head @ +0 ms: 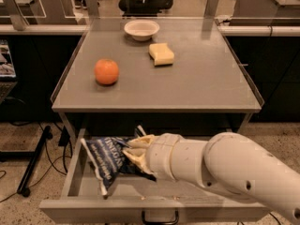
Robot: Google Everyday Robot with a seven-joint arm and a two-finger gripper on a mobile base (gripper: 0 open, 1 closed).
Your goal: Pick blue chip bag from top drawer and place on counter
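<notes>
The blue chip bag [107, 161] is dark navy with white lettering and hangs tilted above the floor of the open top drawer [75, 172]. My gripper [136, 153] is shut on the bag's right end, with its cream fingers [140, 142] pinching the crinkled edge. My white arm reaches in from the lower right and hides the right half of the drawer. The grey counter [197, 83] lies above the drawer. The drawer's dark looped handle [159, 218] shows at the bottom edge.
An orange fruit [106, 71] sits on the counter's left part, a yellow sponge [161, 54] at centre back, and a white bowl [141, 30] at the far edge. A dark stand leg [33, 165] is on the floor to the left.
</notes>
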